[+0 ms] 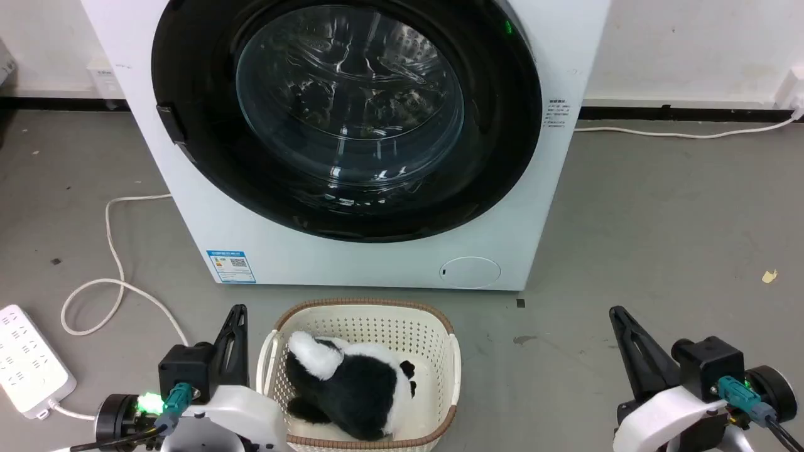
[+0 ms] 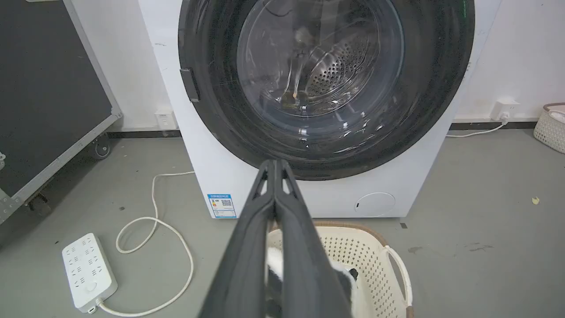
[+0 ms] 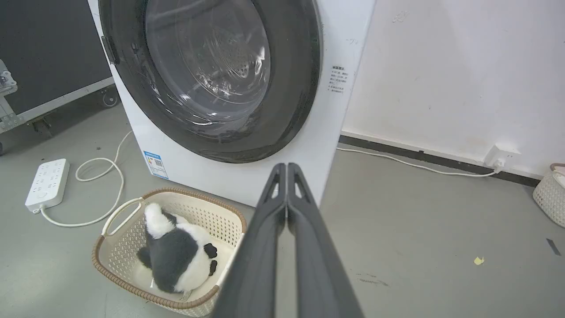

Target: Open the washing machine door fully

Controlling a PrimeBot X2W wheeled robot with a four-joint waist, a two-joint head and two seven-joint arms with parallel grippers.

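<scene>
The floor (image 1: 659, 238) is smooth grey, scuffed in places, with a small yellow scrap (image 1: 769, 275) at the right of the head view. A white wall (image 1: 691, 44) runs along the top of that frame, with a black skirting strip (image 1: 678, 114) at its foot. In the left wrist view a dark panelled case on wheels (image 2: 44, 88) fills the upper left.

One white washing machine (image 1: 264, 251) stands on the floor in the upper middle of the head view. The washing machine door (image 1: 348, 107) sits shut, flush in the machine's front, its black ring nearly as wide as the machine and its clear glass showing the steel drum behind. At the machine's lower right is one small round white flap (image 1: 470, 272), and at the lower left one blue label (image 1: 231, 266).

There are two baskets. One cream basket (image 1: 364, 304) with a brown rim is on the floor just in front of the machine and holds one black and white plush toy (image 1: 358, 383). A second basket (image 3: 547, 194) is at the right edge of the right wrist view, by the wall.

One white power strip (image 1: 25, 364) lies at the lower left, its cord (image 1: 113, 251) looping over the floor. A second cord (image 1: 678, 133) runs along the skirting at the upper right.

There are two tools. The left tool (image 1: 237, 314), at the lower left, is clenched with fingers pressed together, grasping nothing. The right tool (image 1: 619, 316), at the lower right, is clenched and empty as well. Both are well apart from the door.
</scene>
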